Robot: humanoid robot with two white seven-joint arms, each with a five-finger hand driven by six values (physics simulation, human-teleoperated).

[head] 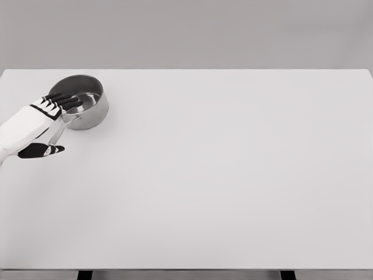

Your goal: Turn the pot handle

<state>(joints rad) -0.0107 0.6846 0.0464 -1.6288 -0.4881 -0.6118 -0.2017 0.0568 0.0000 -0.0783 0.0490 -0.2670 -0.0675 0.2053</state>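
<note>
A small steel pot stands on the white table at the far left. Its metal handle runs from the pot's near wall down and to the left. My left hand comes in from the left edge and sits over the handle. The black fingers lie spread across the pot's rim and interior, and the thumb points right below the handle. The handle passes between the fingers and the thumb; no closed grasp shows. The right arm is out of view.
The table's left edge lies close to the pot and the hand. Two dark table legs show under the front edge.
</note>
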